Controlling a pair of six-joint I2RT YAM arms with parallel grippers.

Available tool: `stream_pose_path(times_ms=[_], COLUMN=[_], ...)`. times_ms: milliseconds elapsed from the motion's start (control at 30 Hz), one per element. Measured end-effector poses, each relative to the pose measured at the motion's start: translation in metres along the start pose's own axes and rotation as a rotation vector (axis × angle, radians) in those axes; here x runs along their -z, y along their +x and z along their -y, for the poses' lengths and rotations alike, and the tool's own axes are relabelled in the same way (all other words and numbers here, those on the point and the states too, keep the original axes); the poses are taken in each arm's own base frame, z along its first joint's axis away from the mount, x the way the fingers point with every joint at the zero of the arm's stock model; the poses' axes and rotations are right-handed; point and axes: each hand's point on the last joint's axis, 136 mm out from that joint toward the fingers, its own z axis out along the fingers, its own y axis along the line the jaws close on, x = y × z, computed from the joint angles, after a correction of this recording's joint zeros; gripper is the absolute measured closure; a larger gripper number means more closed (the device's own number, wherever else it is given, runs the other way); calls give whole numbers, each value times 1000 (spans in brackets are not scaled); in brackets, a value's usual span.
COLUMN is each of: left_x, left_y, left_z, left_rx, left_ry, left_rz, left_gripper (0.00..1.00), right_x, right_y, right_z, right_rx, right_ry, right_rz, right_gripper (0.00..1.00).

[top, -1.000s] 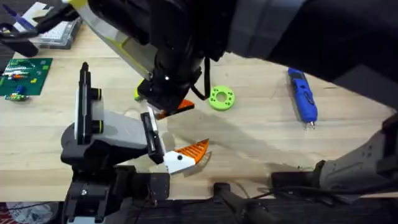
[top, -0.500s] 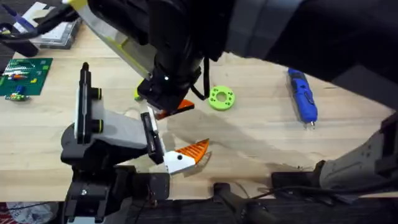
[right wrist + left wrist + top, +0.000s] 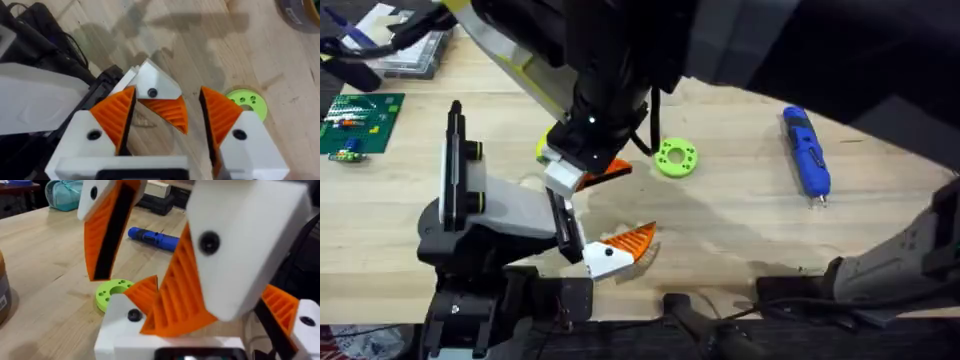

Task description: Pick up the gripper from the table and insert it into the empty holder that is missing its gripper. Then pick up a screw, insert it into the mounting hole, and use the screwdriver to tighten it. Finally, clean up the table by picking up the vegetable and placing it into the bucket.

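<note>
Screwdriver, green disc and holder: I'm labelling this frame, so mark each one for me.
screwdriver [image 3: 806,153]: overhead view, middle of its blue body.
green disc [image 3: 676,158]: overhead view, its lime top face with holes.
holder [image 3: 510,212]: overhead view, its grey body.

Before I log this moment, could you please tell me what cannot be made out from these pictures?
- The vegetable: overhead, a yellow sliver; the right gripper and its arm cover the rest.
- The bucket: left wrist view, cut off by the picture's edge, inside hidden.
- The holder: overhead, its mounting hole is too small to find.
- The table: overhead, its far middle lies behind the dark, blurred arm.
</note>
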Motion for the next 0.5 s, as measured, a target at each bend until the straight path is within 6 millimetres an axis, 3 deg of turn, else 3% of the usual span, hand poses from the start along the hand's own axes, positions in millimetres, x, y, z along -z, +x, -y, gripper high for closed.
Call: stream_pose_path(times_ms=[500], left_x=[0], left_y=[0], left_z=[0], left_rx=[0], left_ry=[0], left_rz=[0], left_gripper=[13], right_x=[0], right_y=[0], right_z=[1], right_rx=[-1], right_ry=[8], right_rz=[0], right_gripper=[191])
